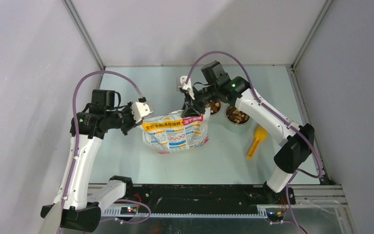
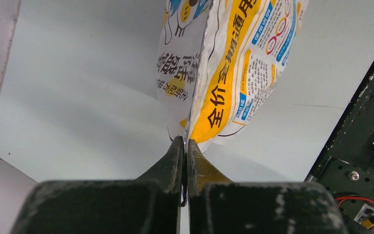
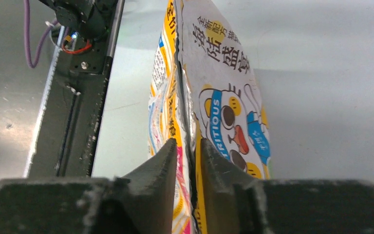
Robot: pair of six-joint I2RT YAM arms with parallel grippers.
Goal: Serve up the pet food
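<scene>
At mid-surface, the left fingers (image 2: 185,146) pinch the bag (image 1: 177,132) at its left top corner, the right fingers (image 3: 189,151) loosen around its slit-open top edge, right of the middle. Pet food (image 1: 236,115) fills two bowls (image 1: 246,125) toward the right edge, scoop (image 1: 256,142) beside, bare surface along the far edge.

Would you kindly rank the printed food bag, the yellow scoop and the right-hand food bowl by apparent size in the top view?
1. Printed food bag, clearly largest.
2. Food bowl and yellow scoop: too similar to rank.

White foil bag (image 1: 176,134) with yellow, pink, blue print; brown-tan kibble (image 1: 237,116); yellow scoop (image 1: 256,141)
</scene>
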